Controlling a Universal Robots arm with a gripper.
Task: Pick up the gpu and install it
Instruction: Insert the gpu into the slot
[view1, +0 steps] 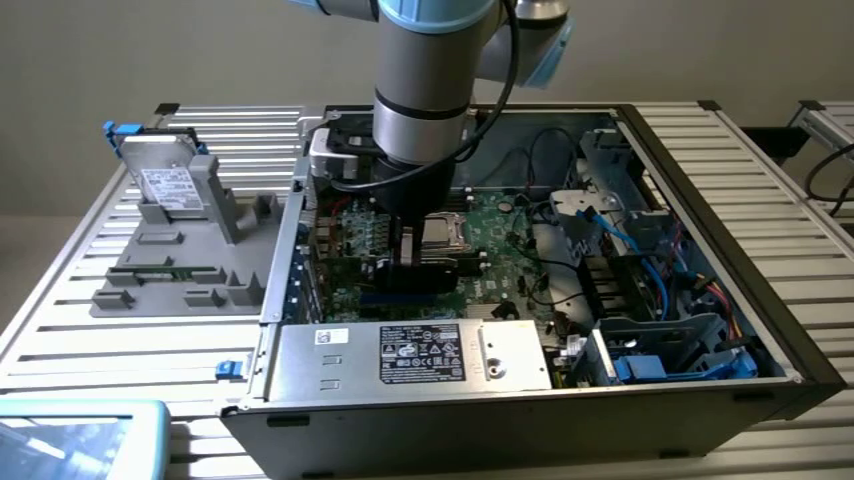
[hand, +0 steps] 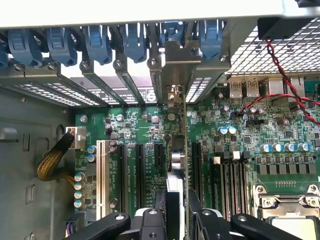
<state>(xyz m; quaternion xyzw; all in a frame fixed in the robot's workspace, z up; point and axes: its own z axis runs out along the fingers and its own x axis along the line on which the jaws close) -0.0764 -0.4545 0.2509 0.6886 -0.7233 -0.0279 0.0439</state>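
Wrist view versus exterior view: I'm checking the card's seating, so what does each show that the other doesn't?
Wrist view alone: the gpu edge-on, upright, held between the jaws, its silver bracket up at the rear slot openings, beside the blue slot latches. Exterior view alone: the hard drive standing in a grey tray outside the case, and the power supply. Both: the green motherboard and the gripper low over it.

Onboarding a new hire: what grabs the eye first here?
The arm reaching down into the open PC case, end effector shut on the gpu, held edge-on over the motherboard slots. On the exterior view's left, a hard drive stands in a grey fixture.
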